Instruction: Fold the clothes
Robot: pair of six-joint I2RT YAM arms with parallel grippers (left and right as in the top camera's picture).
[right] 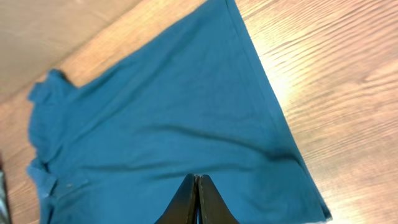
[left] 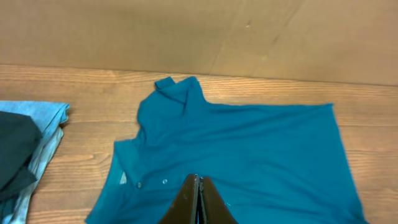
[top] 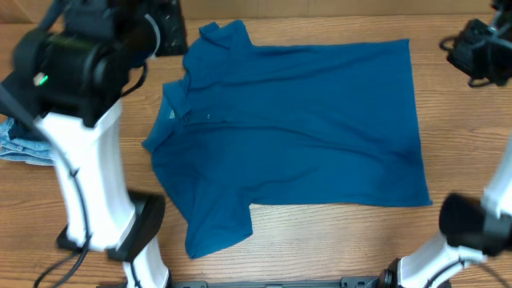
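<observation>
- Left gripper: fingers pressed together, gripping nothing, poised over the shirt. Spread them before descending, then pinch one edge only.
- Right gripper: likewise closed and empty.
- Shirt: spread flat on the table, collar toward the jeans and black garment.

Bare table lies open past the hem of the shirt on the right side. A narrower strip of wood runs between the shirt's far edge and the cardboard wall. On the left, the jeans with the black garment on top occupy the table edge, a bare gap separating them from the shirt. The left arm stands just beside the near sleeve. Black equipment blocks the far right corner
</observation>
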